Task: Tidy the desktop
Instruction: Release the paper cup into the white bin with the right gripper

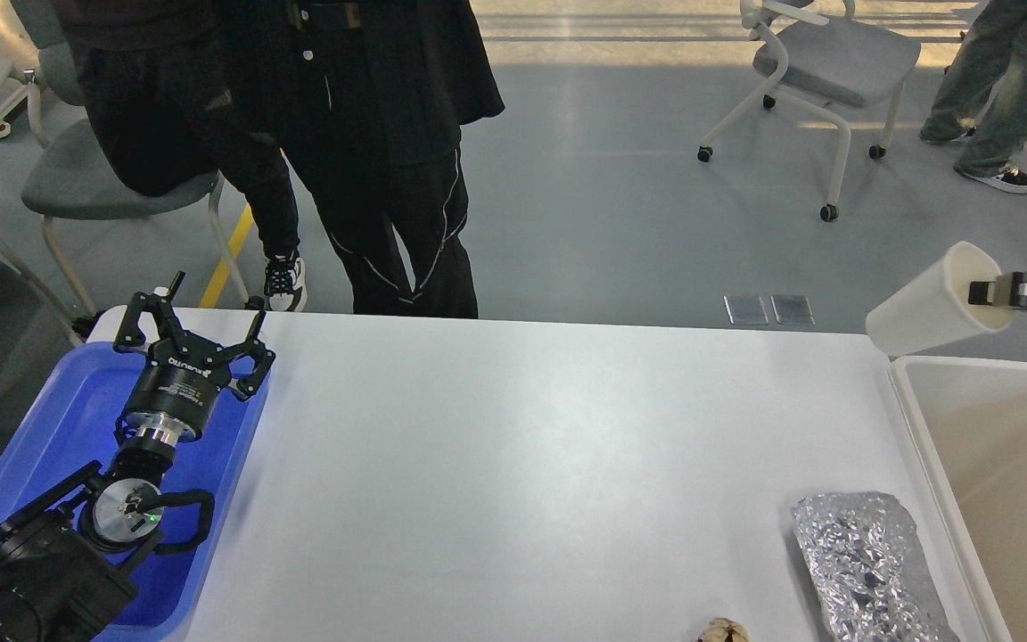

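The white desktop point(513, 446) fills the middle of the head view. A crumpled piece of silver foil point(870, 562) lies on it at the front right, and a small tan crumpled scrap point(722, 630) lies at the front edge. My right gripper point(986, 292) comes in from the right edge and is shut on the rim of a white paper cup point(924, 312). It holds the cup tilted in the air over the far left corner of the cream-white bin point(995, 446). My left gripper point(215, 305) is open and empty above the far end of the blue tray point(59, 419).
The blue tray sits at the desktop's left end and the cream bin at its right end. Two people in dark clothes point(371, 134) stand right behind the far edge. Chairs point(834, 62) stand on the grey floor beyond.
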You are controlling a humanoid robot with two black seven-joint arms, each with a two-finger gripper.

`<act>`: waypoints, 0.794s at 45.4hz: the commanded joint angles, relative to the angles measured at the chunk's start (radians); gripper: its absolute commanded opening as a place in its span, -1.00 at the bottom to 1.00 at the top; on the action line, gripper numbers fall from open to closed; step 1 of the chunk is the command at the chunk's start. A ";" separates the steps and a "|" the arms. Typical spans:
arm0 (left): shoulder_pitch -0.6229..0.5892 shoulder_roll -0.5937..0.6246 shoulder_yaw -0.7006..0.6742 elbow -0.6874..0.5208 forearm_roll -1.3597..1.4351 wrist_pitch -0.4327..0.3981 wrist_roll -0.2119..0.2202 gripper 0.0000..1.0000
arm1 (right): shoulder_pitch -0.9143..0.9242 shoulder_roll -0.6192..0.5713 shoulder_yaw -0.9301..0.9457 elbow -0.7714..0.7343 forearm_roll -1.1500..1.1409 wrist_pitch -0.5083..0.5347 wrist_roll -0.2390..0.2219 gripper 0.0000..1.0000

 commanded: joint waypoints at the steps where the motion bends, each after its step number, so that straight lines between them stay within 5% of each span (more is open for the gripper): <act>1: 0.001 0.000 0.000 0.000 0.000 0.000 0.000 1.00 | -0.081 -0.044 -0.008 -0.104 0.184 -0.037 0.059 -1.00; 11: 0.001 0.000 0.000 0.000 0.000 0.000 0.000 1.00 | -0.202 -0.023 -0.014 -0.244 0.321 -0.096 0.106 -1.00; 36: 0.001 0.000 0.000 0.000 0.000 0.000 0.000 1.00 | -0.490 0.189 0.000 -0.704 0.743 -0.108 0.106 -1.00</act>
